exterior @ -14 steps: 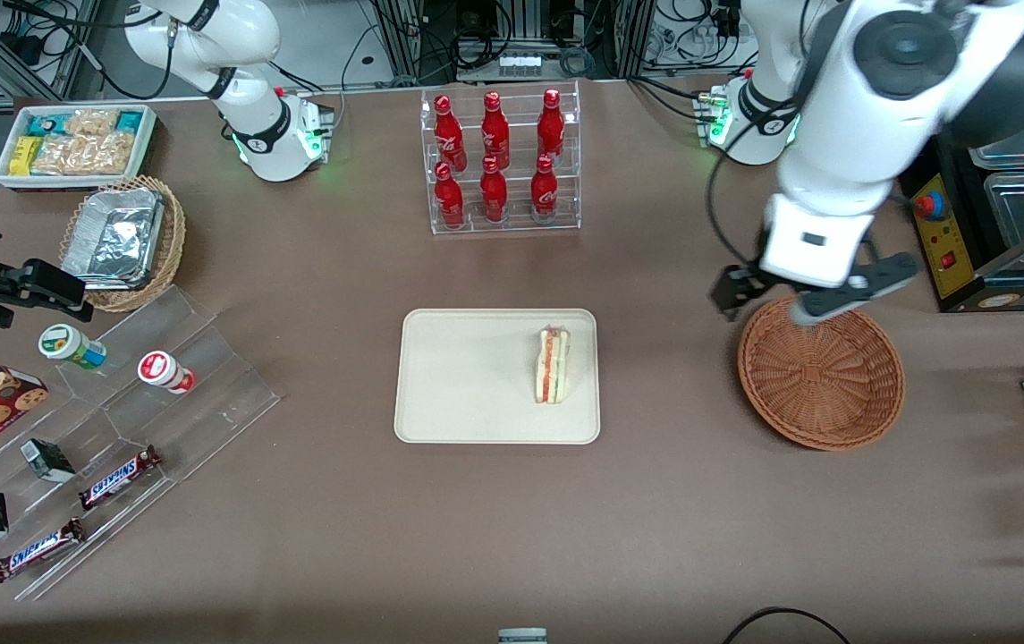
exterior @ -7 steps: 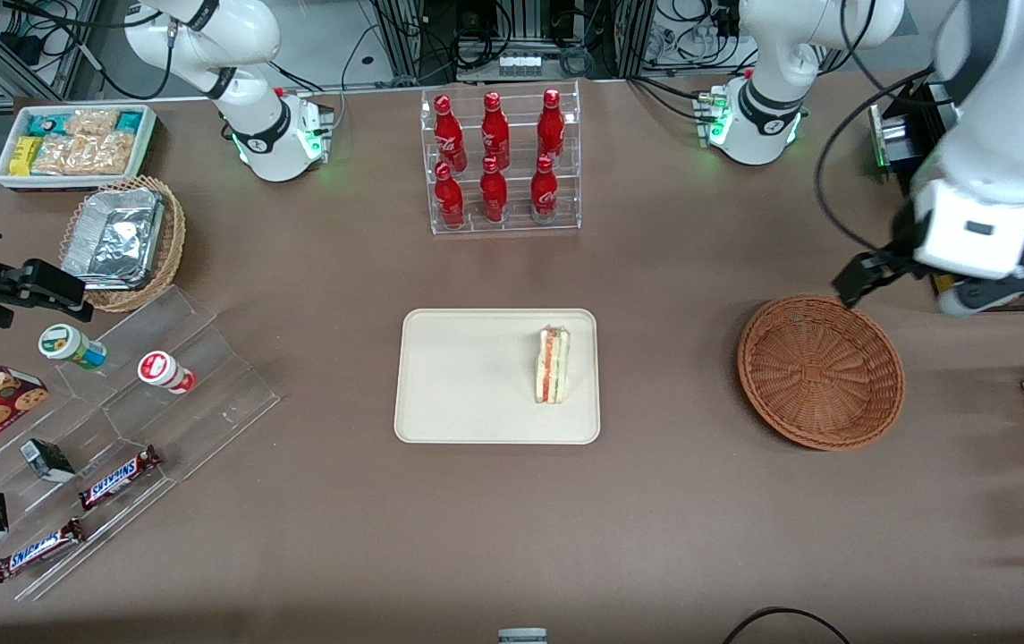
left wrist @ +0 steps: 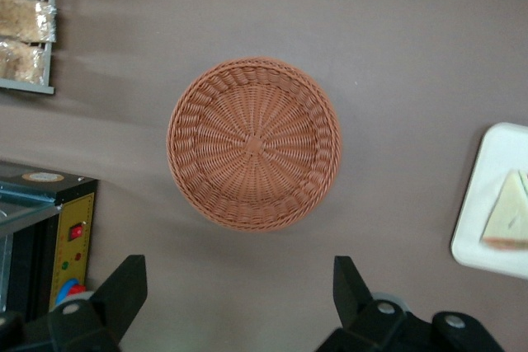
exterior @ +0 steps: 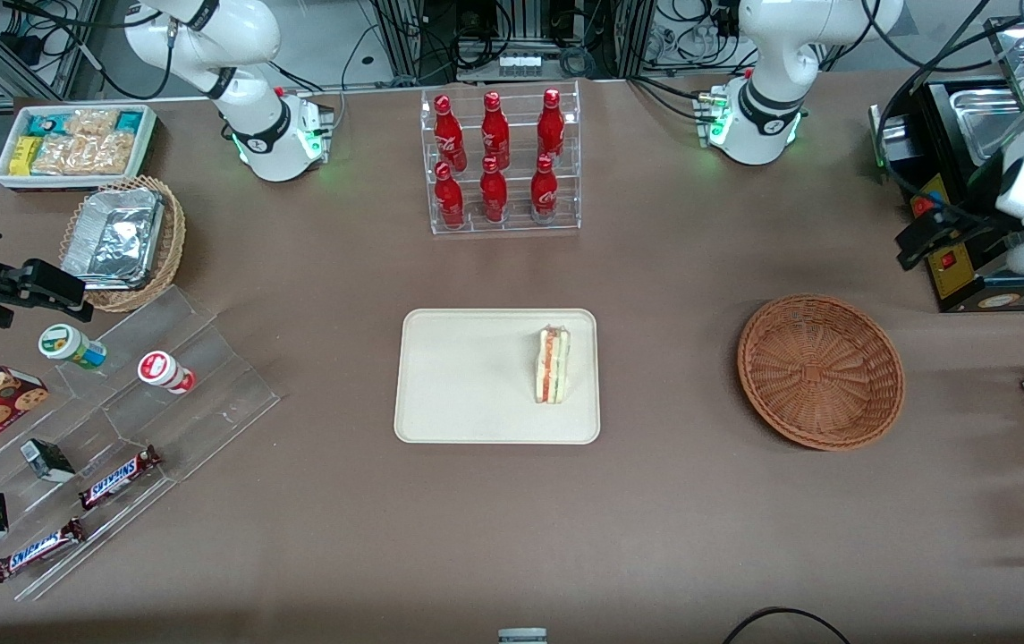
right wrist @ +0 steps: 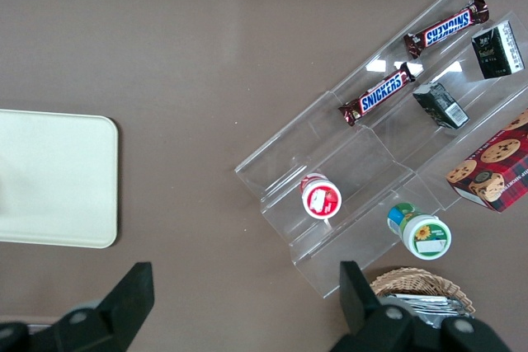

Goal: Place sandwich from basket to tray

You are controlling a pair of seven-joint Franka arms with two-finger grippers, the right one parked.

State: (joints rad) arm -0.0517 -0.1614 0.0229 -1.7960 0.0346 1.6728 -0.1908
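Over the last second the working arm has swung away from above the basket (exterior: 821, 371) toward its own end of the surface (exterior: 672, 501), so that its end effector (exterior: 968, 246) now hangs by the black appliance (exterior: 977, 188), clear of the wicker rim and farther from the front camera than the basket. Its two fingers (left wrist: 124, 286) stand spread wide apart with nothing between them, as the wrist camera looking down past them shows. Nothing lies in the basket; its woven floor is bare in both views. Resting on the tray (exterior: 467, 376) is the sandwich (exterior: 552, 364), at the tray's end nearer the basket, close to the rim but fully inside it, cut edge with red and green filling facing up. Neither tray nor sandwich has shifted across the frames. Judging by how things lie, the transfer is done: the sandwich is out of the basket, set on the tray and released. All that appears left is for the arm to finish pulling back and settle; no further handling of the sandwich looks needed.
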